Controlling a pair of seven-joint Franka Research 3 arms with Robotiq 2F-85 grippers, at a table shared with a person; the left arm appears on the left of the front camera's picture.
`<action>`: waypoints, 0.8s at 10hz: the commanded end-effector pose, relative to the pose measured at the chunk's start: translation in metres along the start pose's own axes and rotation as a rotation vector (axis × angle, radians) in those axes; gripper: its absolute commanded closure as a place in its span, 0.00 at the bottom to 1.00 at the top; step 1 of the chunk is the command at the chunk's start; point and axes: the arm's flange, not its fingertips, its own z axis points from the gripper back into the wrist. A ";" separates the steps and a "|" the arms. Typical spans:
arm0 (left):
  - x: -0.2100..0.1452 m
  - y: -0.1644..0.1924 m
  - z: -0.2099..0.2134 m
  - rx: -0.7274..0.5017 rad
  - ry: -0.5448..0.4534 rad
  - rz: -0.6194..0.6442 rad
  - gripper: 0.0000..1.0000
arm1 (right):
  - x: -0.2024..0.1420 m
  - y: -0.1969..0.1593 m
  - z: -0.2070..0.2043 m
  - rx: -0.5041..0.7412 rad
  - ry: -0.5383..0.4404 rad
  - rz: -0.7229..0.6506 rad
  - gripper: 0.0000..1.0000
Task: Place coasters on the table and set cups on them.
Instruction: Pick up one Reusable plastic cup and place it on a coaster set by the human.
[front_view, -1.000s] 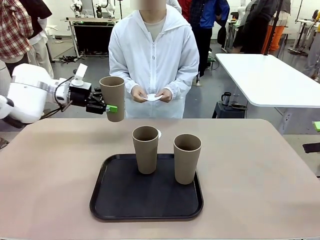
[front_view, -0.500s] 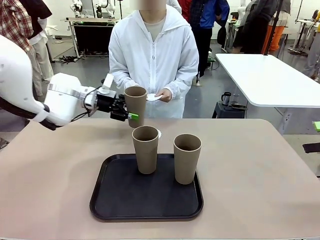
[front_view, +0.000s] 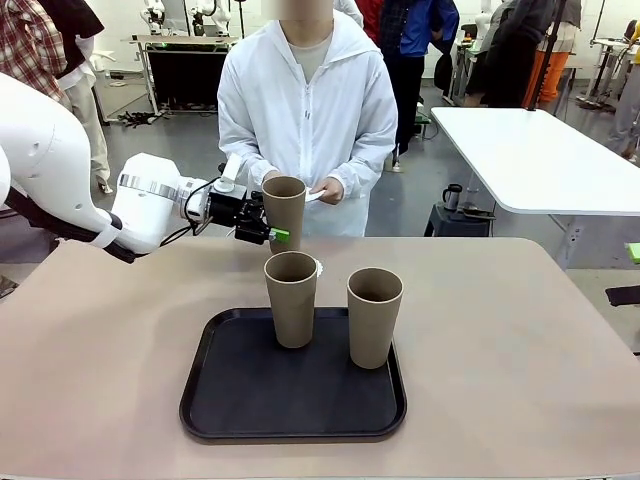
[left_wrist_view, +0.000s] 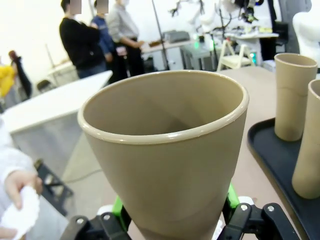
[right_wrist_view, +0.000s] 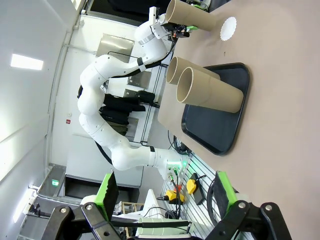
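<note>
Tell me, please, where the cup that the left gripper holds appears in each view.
Front view: held cup left of centre, upper half.
Left wrist view: held cup large in the centre, rim towards the camera.
Right wrist view: held cup along the top edge, left of the white coaster.
Shared landmark: the black tray.

Front cam: fixed on the robot's side of the worktop (front_view: 520, 340), raised a little. It faces across to the person (front_view: 305, 110) at the far edge. Mid distance, black tray (front_view: 250, 400) near centre.

Left wrist cam: looks along the left pincer (left_wrist_view: 172, 215), very close to the held cup (left_wrist_view: 165, 150), which takes most of the frame.

Right wrist cam: rolled roughly a quarter turn, looking past the right pincer (right_wrist_view: 165, 197) from well off the worktop.

Overlap: tray with its two standing cups (front_view: 291, 300) in all three views; left arm (front_view: 60, 170) in front and right wrist.
</note>
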 end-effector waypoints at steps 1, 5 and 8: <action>0.000 -0.003 -0.006 -0.010 0.002 0.003 0.15 | 0.001 -0.001 0.002 0.013 -0.002 0.012 0.00; 0.000 -0.003 -0.006 -0.010 0.002 0.003 0.15 | 0.001 -0.001 0.002 0.013 -0.002 0.012 0.00; -0.001 -0.003 -0.005 -0.007 -0.004 0.005 0.15 | 0.001 -0.001 0.002 0.013 -0.002 0.012 0.00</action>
